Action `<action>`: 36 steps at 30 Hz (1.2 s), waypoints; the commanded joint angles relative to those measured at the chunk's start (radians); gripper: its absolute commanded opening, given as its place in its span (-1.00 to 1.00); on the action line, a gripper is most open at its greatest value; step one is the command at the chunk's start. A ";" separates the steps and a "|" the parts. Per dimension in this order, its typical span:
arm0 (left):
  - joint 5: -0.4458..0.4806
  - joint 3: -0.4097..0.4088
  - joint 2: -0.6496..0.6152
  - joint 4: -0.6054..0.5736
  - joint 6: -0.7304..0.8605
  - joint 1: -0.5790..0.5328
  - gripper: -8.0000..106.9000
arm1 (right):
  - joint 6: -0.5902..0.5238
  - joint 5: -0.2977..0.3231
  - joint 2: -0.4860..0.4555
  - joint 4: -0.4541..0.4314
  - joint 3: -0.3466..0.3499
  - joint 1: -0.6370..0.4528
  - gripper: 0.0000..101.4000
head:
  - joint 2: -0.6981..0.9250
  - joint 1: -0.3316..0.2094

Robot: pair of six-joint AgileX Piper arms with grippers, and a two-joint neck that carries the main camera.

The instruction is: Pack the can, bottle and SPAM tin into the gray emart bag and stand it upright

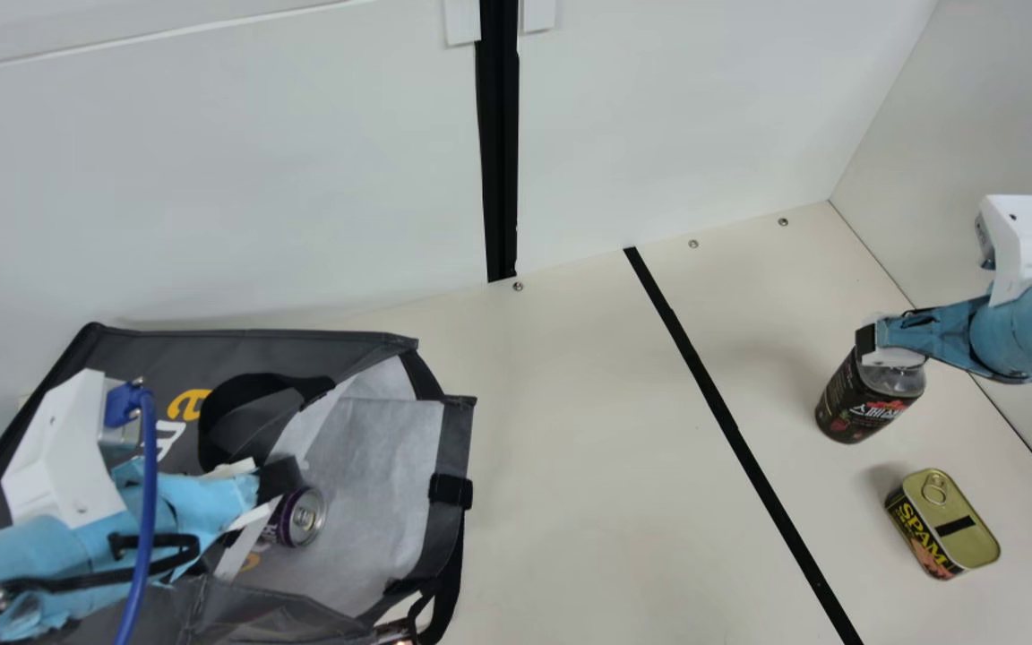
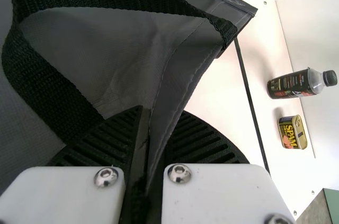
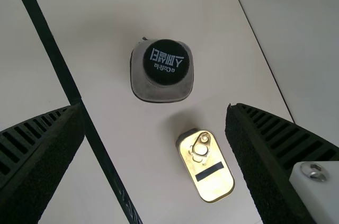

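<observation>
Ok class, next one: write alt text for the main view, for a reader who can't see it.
A gray fabric bag gapes open on a cream table, a dark purple metal can inside and the left tool at its fabric. At right, the right tool hangs over an upright, dark-labelled plastic bottle; nearby sits a gold-lidded rectangular SPAM tin.

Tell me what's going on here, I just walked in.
A robot is packing a bag. Its left pincer is clamped on the bag's fabric, and the can lies inside. The right pincer is open over the bottle, which stands on the table with the SPAM near it. Those two are still to be packed.
</observation>
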 commanded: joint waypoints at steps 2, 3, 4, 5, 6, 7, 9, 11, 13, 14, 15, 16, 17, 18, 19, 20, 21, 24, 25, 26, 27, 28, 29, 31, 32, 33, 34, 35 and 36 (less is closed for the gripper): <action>0.000 0.000 0.000 0.000 0.000 0.000 -1.00 | 0.002 -0.011 0.019 0.001 0.004 -0.001 0.87 | -0.001 -0.023; 0.000 0.000 0.000 0.000 0.000 0.000 -1.00 | 0.003 -0.014 0.027 0.001 0.004 -0.001 0.87 | -0.001 -0.023; 0.000 0.000 0.000 0.000 0.000 0.000 -1.00 | 0.003 -0.018 0.036 0.002 0.003 -0.002 0.87 | -0.001 -0.023; 0.000 0.000 0.000 0.000 0.000 0.000 -1.00 | 0.004 -0.022 0.043 0.002 0.003 -0.002 0.87 | -0.001 -0.023; 0.000 0.000 0.000 0.000 0.000 0.000 -1.00 | 0.005 -0.025 0.052 0.002 0.001 -0.001 0.87 | -0.001 -0.023; 0.000 0.000 0.000 0.000 0.000 0.000 -1.00 | 0.006 -0.028 0.060 0.003 -0.001 -0.001 0.87 | -0.001 -0.023; 0.000 0.000 0.000 0.000 0.000 0.000 -1.00 | 0.009 -0.033 0.077 0.003 -0.006 -0.001 0.87 | -0.001 -0.023; 0.000 0.000 0.000 0.000 0.000 0.000 -1.00 | 0.010 -0.038 0.094 0.004 -0.011 0.000 0.87 | -0.001 -0.023; 0.000 0.000 0.000 0.000 0.000 0.000 -1.00 | 0.013 -0.043 0.110 0.005 -0.017 0.000 0.87 | -0.001 -0.023; 0.000 0.000 0.000 0.000 0.000 0.000 -1.00 | 0.013 -0.045 0.118 0.005 -0.020 0.001 0.87 | -0.001 -0.023; 0.000 0.000 0.000 0.000 0.000 0.000 -1.00 | 0.013 -0.047 0.125 0.006 -0.023 0.001 0.87 | -0.001 -0.023; 0.000 0.000 0.000 0.000 0.000 0.000 -1.00 | 0.013 -0.049 0.133 0.007 -0.026 0.001 0.87 | -0.001 -0.023; 0.000 0.000 0.000 0.000 0.000 0.000 -1.00 | 0.013 -0.051 0.141 0.008 -0.029 0.001 0.87 | -0.001 -0.023; 0.000 0.000 0.000 0.000 0.000 0.000 -1.00 | 0.013 -0.053 0.148 0.008 -0.032 0.001 0.87 | -0.001 -0.023; 0.000 0.000 0.000 0.000 0.000 0.000 -1.00 | 0.013 -0.055 0.155 0.009 -0.035 0.001 0.87 | -0.001 -0.023; 0.000 0.000 0.000 0.000 0.000 0.000 -1.00 | 0.013 -0.056 0.162 0.010 -0.037 0.001 0.87 | -0.001 -0.023; 0.000 0.000 0.000 0.000 0.000 0.000 -1.00 | 0.012 -0.058 0.168 0.010 -0.040 0.002 0.87 | -0.001 -0.023; 0.000 0.000 0.000 0.000 0.000 0.000 -1.00 | 0.010 -0.060 0.187 0.013 -0.048 0.002 0.61 | -0.001 -0.023; 0.000 0.000 0.000 0.000 0.000 0.000 -1.00 | 0.009 -0.060 0.193 0.014 -0.051 0.003 0.48 | -0.001 -0.023; 0.000 0.000 0.000 0.000 0.000 0.000 -1.00 | 0.008 -0.059 0.198 0.015 -0.054 0.003 0.35 | -0.001 -0.023; 0.000 0.000 0.000 0.000 0.000 0.000 -1.00 | 0.007 -0.059 0.203 0.017 -0.056 0.004 0.22 | -0.001 -0.023; 0.000 0.000 0.000 0.000 0.000 0.000 -1.00 | 0.006 -0.059 0.207 0.018 -0.058 0.005 0.08 | -0.001 -0.023; 0.000 0.000 0.000 0.000 0.000 0.000 -1.00 | 0.005 -0.059 0.211 0.019 -0.060 0.006 -0.05 | -0.001 -0.023; 0.000 0.000 0.000 0.000 0.000 0.000 -1.00 | 0.003 -0.058 0.218 0.022 -0.063 0.007 -0.31 | -0.001 -0.023; 0.000 0.000 0.000 0.000 0.000 0.000 -1.00 | 0.002 -0.057 0.221 0.024 -0.065 0.007 -0.44 | -0.001 -0.023; 0.000 0.000 0.000 0.000 0.000 0.000 -1.00 | 0.001 -0.056 0.223 0.026 -0.066 0.008 -0.58 | -0.001 -0.023; 0.000 0.000 0.000 0.000 0.000 0.000 -1.00 | 0.000 -0.056 0.226 0.028 -0.067 0.008 -0.71 | -0.001 -0.023; 0.000 0.000 0.000 0.000 0.000 0.000 -1.00 | -0.002 -0.055 0.228 0.030 -0.068 0.008 -0.84 | -0.001 -0.023; 0.000 0.000 0.000 0.000 0.000 0.000 -1.00 | -0.004 -0.054 0.229 0.033 -0.069 0.008 -0.97 | -0.001 -0.023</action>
